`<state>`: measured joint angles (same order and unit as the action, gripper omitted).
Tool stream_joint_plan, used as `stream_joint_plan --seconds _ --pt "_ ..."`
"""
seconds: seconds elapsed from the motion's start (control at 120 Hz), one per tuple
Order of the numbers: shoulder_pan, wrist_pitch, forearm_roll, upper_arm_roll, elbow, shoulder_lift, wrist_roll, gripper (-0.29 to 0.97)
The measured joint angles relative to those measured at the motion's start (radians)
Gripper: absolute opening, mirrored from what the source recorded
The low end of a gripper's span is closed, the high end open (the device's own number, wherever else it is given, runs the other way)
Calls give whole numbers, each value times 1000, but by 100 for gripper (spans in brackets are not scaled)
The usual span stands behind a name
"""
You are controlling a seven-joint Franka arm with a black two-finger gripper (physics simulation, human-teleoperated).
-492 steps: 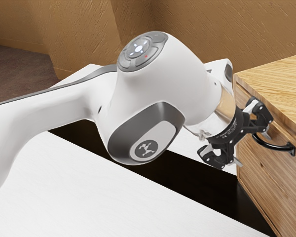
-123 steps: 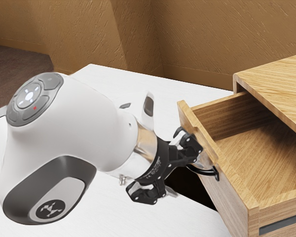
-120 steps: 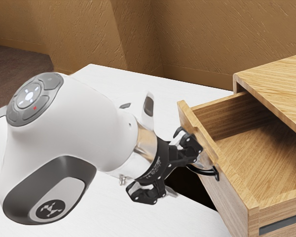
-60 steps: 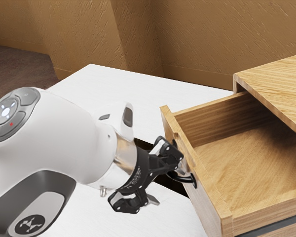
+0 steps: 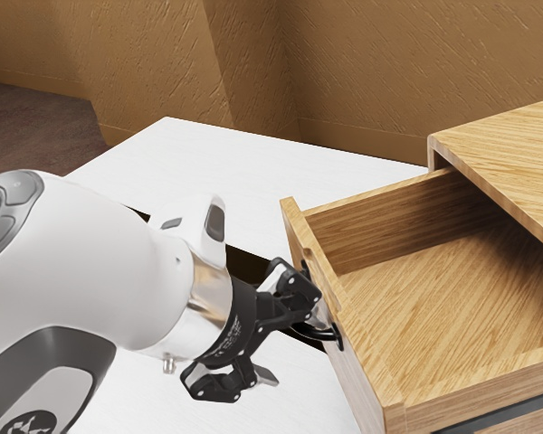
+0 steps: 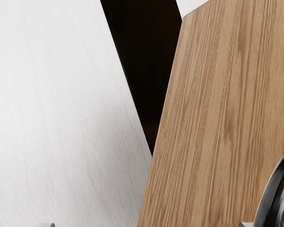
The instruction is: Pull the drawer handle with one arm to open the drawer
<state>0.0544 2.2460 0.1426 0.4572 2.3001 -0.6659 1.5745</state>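
While the open tool [image 5: 309, 311] hooks the handle [image 5: 332, 338] with one finger, the drawer [image 5: 380, 217] has slid farther out.

The white, faintly grained table [image 5: 190, 154] is crossed by a black strip [image 5: 246, 268], and a light-wood cabinet [image 5: 507, 145] stands at the exterior view's right, its open drawer [image 5: 416, 298] jutting out over the tabletop.

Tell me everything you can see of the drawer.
The drawer is a light, grained wooden box, pulled far out of the cabinet toward the exterior view's left. Its floor lies bare. A black handle sits on its front panel, and the gripper is open, with one finger hooked at that handle.
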Motion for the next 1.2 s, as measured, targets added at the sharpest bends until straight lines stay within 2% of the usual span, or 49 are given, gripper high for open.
stream_joint_plan --seconds 1.2 --pt "-2 6 -14 2 -86 -12 -4 48"
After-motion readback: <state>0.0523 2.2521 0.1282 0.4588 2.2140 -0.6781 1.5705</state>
